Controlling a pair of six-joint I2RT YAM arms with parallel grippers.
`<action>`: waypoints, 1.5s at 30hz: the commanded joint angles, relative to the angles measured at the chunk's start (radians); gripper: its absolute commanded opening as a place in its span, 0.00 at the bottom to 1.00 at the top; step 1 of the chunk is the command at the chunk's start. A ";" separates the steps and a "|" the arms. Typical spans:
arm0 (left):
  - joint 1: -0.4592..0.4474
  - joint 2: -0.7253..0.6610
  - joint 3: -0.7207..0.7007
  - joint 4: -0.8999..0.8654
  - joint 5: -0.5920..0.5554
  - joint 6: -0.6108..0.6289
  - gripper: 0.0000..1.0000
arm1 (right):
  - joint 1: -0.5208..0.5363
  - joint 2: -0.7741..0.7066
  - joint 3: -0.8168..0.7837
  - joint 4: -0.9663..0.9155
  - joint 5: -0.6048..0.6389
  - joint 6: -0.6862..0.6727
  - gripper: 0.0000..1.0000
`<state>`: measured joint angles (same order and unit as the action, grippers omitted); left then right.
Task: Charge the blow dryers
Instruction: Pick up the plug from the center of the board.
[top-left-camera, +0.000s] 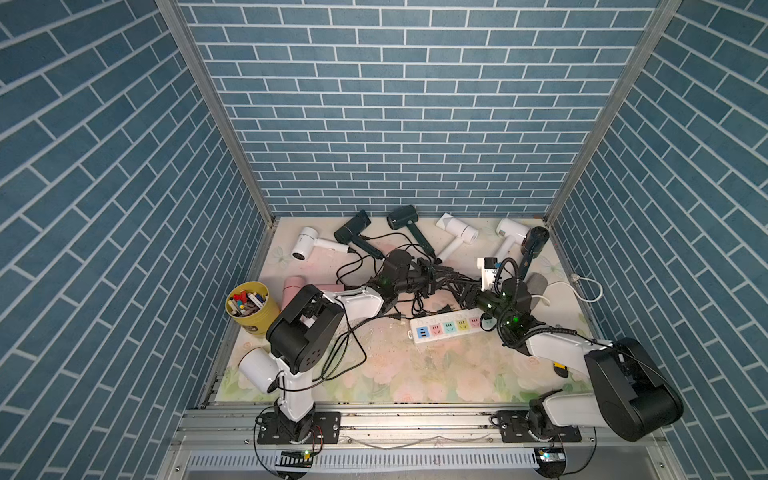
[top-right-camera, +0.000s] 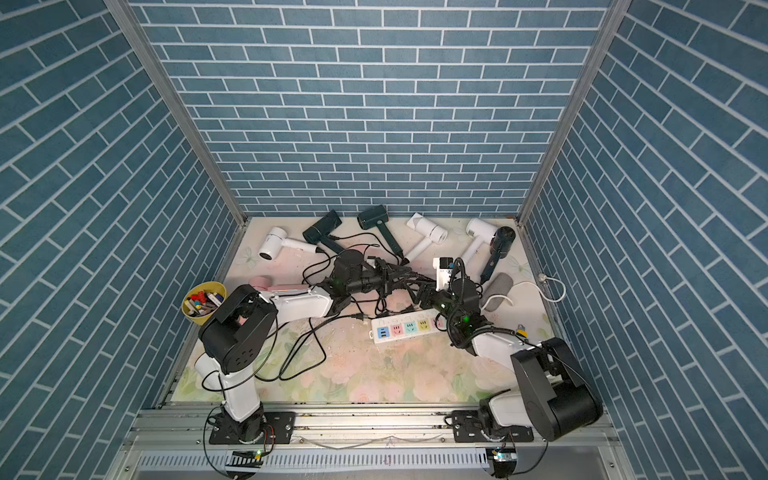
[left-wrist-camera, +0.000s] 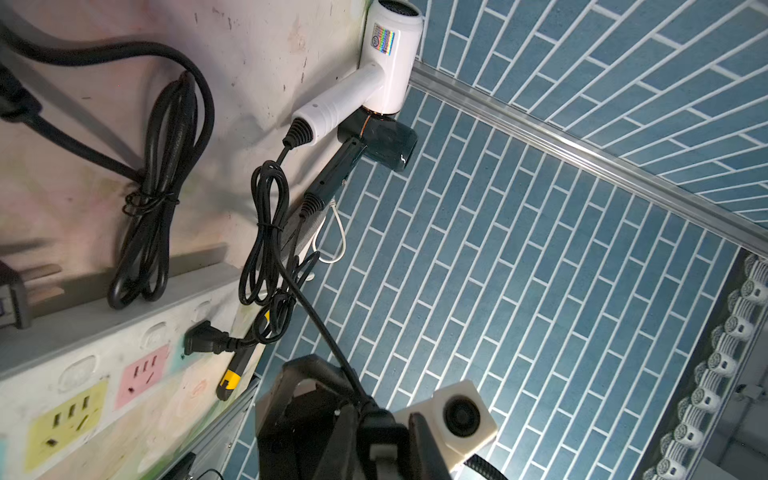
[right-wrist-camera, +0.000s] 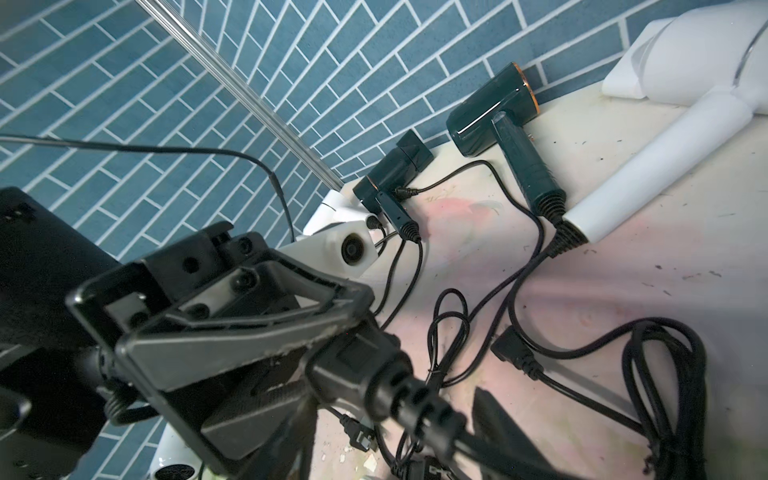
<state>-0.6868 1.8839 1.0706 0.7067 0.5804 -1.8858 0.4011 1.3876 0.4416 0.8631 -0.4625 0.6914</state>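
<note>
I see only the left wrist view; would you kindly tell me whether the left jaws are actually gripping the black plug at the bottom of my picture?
Observer: Yes. The right wrist view shows the left gripper clamped on the plug, whose ribbed neck sticks out beyond the jaws.
Operator: Thank you. Is the power strip's other end free?
Observer: In both top views the power strip has empty sockets from its blue USB end; the right arm covers the rest.
Operator: Are any blow dryers outside my picture?
Observer: Yes, a pink blow dryer lies beside the yellow cup, partly behind the left arm.
</note>
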 joint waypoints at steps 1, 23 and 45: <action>-0.013 -0.025 -0.020 0.103 0.057 -0.056 0.13 | -0.028 0.048 -0.022 0.254 -0.072 0.102 0.56; 0.014 -0.009 -0.081 0.245 0.101 -0.133 0.13 | -0.086 0.056 -0.042 0.384 -0.226 0.099 0.65; 0.020 0.012 -0.113 0.391 0.117 -0.203 0.12 | -0.108 0.115 -0.011 0.526 -0.255 0.271 0.67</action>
<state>-0.6716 1.8874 0.9661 1.0309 0.6636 -2.0766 0.3023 1.5085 0.3992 1.3247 -0.7109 0.9112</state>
